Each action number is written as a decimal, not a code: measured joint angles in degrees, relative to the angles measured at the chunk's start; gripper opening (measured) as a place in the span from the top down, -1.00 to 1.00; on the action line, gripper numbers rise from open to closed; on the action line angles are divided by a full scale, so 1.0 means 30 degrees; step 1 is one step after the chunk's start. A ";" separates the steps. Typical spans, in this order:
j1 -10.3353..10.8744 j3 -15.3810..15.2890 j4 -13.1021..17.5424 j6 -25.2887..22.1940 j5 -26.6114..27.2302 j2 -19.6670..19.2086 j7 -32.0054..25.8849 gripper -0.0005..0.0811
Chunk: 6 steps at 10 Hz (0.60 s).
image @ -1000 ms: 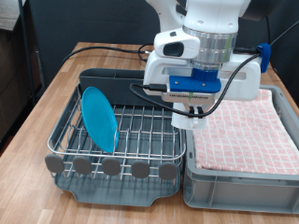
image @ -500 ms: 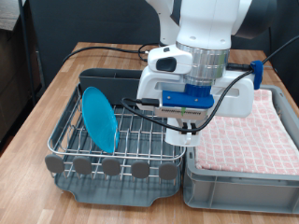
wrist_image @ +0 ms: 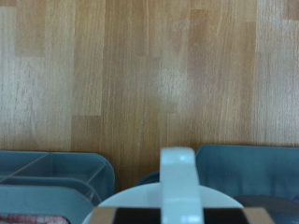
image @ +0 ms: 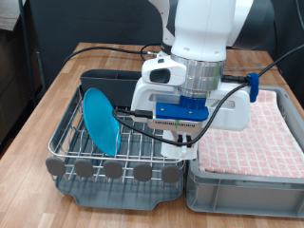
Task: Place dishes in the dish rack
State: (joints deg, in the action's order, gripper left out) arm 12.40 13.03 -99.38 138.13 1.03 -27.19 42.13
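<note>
1. Cup [image: 180, 145], white, sat at the gripper [image: 182, 142], apparently held; the finger gap was hidden.
2. Over the last second the hand had descended at the dish rack's front right corner.
3. Plate [image: 100, 121] stood racked.

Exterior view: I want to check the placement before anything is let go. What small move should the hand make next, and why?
Probably ease left, toward the rack, and down a little. The hand hangs at the dish rack's front right corner, beside the upright blue plate, with what looks like the white cup at its fingers, seemingly not yet resting on the wires.
</note>
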 joint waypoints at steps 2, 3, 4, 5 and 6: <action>-0.0168 -0.0055 0.0205 0.0081 0.0187 -0.0267 -0.0269 0.81; -0.0300 -0.0127 0.0353 0.0101 0.0373 -0.0445 -0.0480 0.81; -0.0431 -0.0199 0.0531 0.0132 0.0533 -0.0652 -0.0687 0.81; -0.0588 -0.0292 0.0734 0.0158 0.0766 -0.0897 -0.0919 0.81; -0.0753 -0.0404 0.0971 0.0159 0.0959 -0.1168 -0.1144 0.81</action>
State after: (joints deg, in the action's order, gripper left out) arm 10.14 11.82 -96.46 138.61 3.91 -30.69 38.70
